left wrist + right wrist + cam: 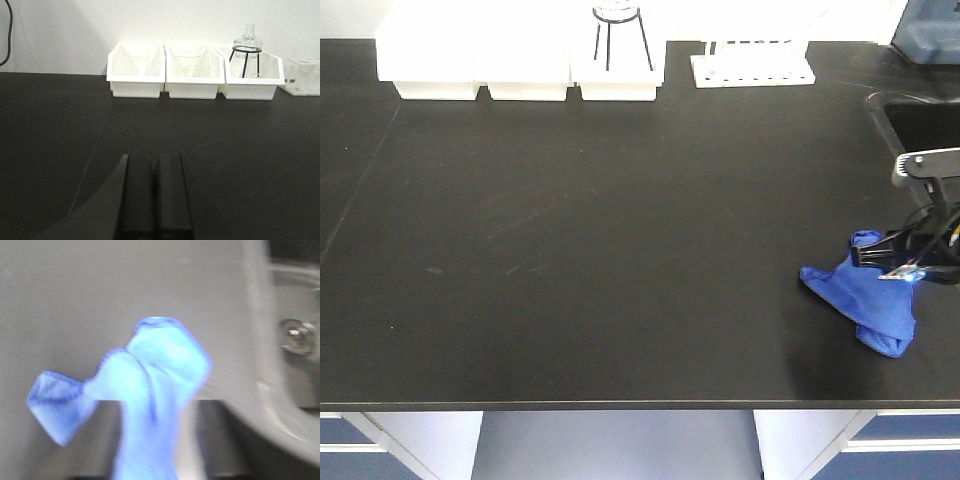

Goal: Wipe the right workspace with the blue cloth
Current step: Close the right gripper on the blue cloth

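The blue cloth [872,295] lies bunched at the lower right of the front view, on the black benchtop [570,250]. Along the top edge, from the left, stand three white trays [520,60], a glass flask [617,12] on a wire stand in the third, a white rack [752,65], then the sink [873,100] at far right. The left gripper [156,162], low centre in its wrist view, has its fingers pressed together. The right gripper [905,262], at the right edge, is open above the cloth.
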`<state>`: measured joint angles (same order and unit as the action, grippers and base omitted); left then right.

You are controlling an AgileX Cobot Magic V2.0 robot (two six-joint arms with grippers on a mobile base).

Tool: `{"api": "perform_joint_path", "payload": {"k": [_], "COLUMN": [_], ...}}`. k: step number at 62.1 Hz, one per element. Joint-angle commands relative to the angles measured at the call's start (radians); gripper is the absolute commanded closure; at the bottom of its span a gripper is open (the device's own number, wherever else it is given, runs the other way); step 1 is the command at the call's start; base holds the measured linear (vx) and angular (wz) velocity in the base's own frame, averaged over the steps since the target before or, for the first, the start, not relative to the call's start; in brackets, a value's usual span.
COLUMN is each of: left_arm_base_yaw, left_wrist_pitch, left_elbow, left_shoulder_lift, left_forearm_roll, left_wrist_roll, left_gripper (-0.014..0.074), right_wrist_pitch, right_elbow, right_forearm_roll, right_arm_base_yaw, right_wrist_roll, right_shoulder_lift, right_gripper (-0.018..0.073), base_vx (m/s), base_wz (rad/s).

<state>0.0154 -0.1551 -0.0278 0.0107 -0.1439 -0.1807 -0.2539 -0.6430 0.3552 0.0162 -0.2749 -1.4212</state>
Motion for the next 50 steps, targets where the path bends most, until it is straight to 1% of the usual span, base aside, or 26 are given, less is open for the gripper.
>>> {"api": "perform_joint_path", "payload": {"k": [1,9,17,24,27,30,37,50], "left_arm_base_yaw": [-0.005,-0.005,-0.005,-0.005,-0.005,-0.005,-0.005,-0.005], "left_wrist_pitch": [0.08,0.08,0.08,0.08,0.08,0.08,0.08,0.08], "left_elbow": [-0.031,-0.031,-0.031,-0.031,-0.031,-0.031,-0.031,-0.031], "left_shoulder_lift": [0.016,0.016,0.016,0.016,0.016,0.016,0.016,0.016], "left_forearm_roll": [-0.001,-0.001,-0.001,-0.001,-0.001,-0.001,-0.001,-0.001], "left_wrist_roll": [-0.008,-0.008,-0.008,-0.008,-0.008,-0.008,-0.008,-0.008], "left_gripper": [0.0602,0.0602,0.0602,0.0602,0.0602,0.0602,0.0602,0.0602], "right_wrist_pitch": [0.076,0.082,0.116,0.139,0.143,0.143,0.143,0.138], "right_elbow": [-0.033,-0.033,-0.033,-0.033,-0.033,-0.033,-0.033,-0.033], "right_forearm_roll": [0.003,0.004,0.005,0.005,0.004,0.002,-0.006,-0.015], "right_arm_base_yaw": [-0.002,-0.002,-0.002,-0.002,-0.002,-0.002,-0.002,-0.002], "right_wrist_roll": [-0.02,-0.043,-0.043,-0.043,-0.043,-0.043,-0.043,-0.043], "right_shoulder_lift": [-0.03,-0.099,-0.139,-0.148,-0.139,-0.123,-0.05,0.171], "right_gripper": [0.0064,0.0078,0.0133,0.0266,0.0343,0.0431,0.0566,0.0568], "base_vx": [0.0,0.0,0.0,0.0,0.0,0.0,0.0,0.0], "base_wz": [0.0,0.0,0.0,0.0,0.0,0.0,0.0,0.0]}}
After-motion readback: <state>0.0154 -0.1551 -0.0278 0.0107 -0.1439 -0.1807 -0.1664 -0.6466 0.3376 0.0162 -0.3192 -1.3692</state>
